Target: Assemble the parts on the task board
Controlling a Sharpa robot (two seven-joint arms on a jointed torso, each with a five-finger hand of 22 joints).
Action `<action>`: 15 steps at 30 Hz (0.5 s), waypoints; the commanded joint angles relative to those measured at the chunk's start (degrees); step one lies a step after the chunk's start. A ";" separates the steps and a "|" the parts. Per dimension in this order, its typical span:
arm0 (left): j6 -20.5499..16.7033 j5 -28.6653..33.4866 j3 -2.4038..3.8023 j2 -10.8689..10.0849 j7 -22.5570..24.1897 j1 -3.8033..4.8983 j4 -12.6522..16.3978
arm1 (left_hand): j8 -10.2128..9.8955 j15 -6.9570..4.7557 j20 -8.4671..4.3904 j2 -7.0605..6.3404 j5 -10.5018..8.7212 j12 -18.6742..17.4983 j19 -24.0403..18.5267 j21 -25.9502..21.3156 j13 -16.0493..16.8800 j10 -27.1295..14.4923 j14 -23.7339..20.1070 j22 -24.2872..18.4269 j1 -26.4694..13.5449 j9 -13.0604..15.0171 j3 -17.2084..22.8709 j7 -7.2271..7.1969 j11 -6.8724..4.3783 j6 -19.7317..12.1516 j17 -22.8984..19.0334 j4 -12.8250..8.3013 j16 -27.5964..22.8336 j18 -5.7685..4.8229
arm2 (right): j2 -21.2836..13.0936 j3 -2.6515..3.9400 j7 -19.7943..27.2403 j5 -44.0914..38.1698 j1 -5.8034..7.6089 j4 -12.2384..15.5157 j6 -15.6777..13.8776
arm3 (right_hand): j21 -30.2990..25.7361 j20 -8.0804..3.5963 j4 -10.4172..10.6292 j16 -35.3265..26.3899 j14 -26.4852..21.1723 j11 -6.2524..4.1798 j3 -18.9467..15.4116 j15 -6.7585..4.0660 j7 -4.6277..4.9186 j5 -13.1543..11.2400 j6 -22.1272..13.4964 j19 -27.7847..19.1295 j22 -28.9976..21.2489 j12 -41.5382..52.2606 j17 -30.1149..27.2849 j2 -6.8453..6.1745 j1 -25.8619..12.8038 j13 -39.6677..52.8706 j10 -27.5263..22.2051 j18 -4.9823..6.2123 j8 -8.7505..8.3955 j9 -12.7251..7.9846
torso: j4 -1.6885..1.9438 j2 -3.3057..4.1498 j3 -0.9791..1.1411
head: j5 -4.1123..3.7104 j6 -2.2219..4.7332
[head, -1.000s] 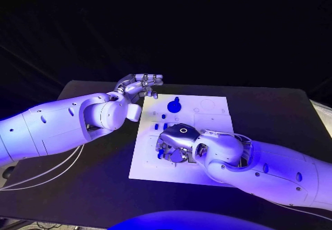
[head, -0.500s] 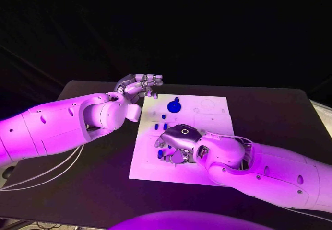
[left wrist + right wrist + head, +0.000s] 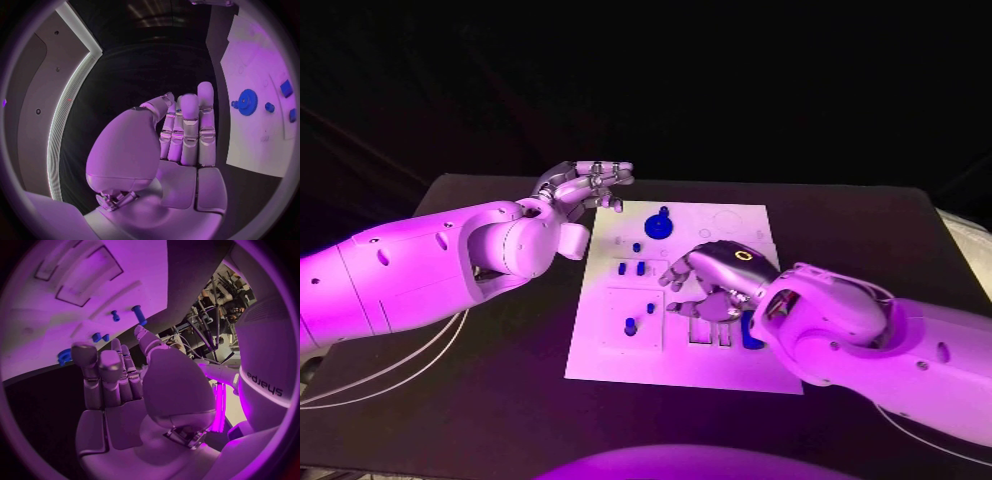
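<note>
support: a black table (image 3: 473,395) is seen | on it: the white task board (image 3: 625,358) is laid flat near the middle | beside the board: the dark top is left bare

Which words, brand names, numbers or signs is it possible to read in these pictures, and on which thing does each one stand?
"sharpa": dark letters on the robot's white arm in the right wrist view, where they appear turned upside down.
The task board carries faint outlines and marks in the head view, but they are too small to read as letters or numbers.
I can read nothing else.
</note>
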 commanded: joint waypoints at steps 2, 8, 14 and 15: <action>0.98 -0.26 -0.09 -0.07 0.26 0.00 0.00 | 0.45 0.05 0.02 0.69 0.25 0.55 -0.16 -0.46 0.12 -0.43 -0.37 -0.22 0.04 -0.10 -0.43 0.25 -0.03 -0.12 -0.35 -0.01 -0.36 0.67 | -5.94 0.17 -3.63 15.37 1.68 2.77 -0.93 | 3.35 -0.95 0.89 4.53 1.78 -1.99 -0.62 -1.33 -1.05 0.48 1.14 3.02 5.79 4.65 5.49 0.08 -0.72 2.37 8.46 -1.03 0.78 0.19 | -0.66 -0.42 -0.08 | -0.53 0.35; 1.06 -0.26 -0.22 -0.01 0.27 -0.23 -0.21 | 0.45 0.05 0.02 0.69 0.25 0.55 -0.16 -0.46 0.12 -0.43 -0.37 -0.22 0.04 -0.10 -0.43 0.25 -0.03 -0.12 -0.35 -0.01 -0.36 0.67 | -12.71 -0.10 -8.02 19.14 2.50 5.39 0.66 | 7.87 -2.89 3.79 9.20 2.75 -3.80 -4.07 -3.02 -2.78 2.78 2.19 6.40 13.19 15.82 10.84 -0.49 -4.12 12.23 13.67 -2.37 2.18 0.52 | -1.25 -0.89 0.12 | -1.32 0.72; 1.15 -0.26 -0.29 0.18 0.25 -0.62 -0.45 | 0.45 0.05 0.02 0.69 0.25 0.55 -0.16 -0.46 0.12 -0.43 -0.37 -0.22 0.04 -0.10 -0.43 0.25 -0.03 -0.12 -0.35 -0.01 -0.36 0.67 | -17.49 -0.89 -13.11 17.15 2.43 5.98 1.74 | 10.42 -3.02 7.94 13.00 2.73 -4.00 -9.43 -3.04 -2.94 6.68 1.29 6.82 16.92 44.57 15.13 0.99 -4.33 45.46 10.38 -2.84 5.13 1.15 | -1.59 -1.28 0.23 | -1.89 0.86; 1.16 -0.26 -0.29 0.19 0.25 -0.66 -0.47 | 0.45 0.05 0.02 0.69 0.25 0.55 -0.16 -0.46 0.12 -0.43 -0.37 -0.22 0.04 -0.10 -0.43 0.25 -0.03 -0.12 -0.35 -0.01 -0.36 0.67 | -17.83 -0.96 -13.74 16.63 2.40 6.00 1.90 | 10.48 -3.00 8.29 13.11 2.72 -4.01 -9.82 -3.04 -2.98 7.19 1.25 6.80 16.99 45.47 15.25 1.08 -4.43 46.62 10.38 -2.86 5.34 1.20 | -1.62 -1.31 0.25 | -1.92 0.85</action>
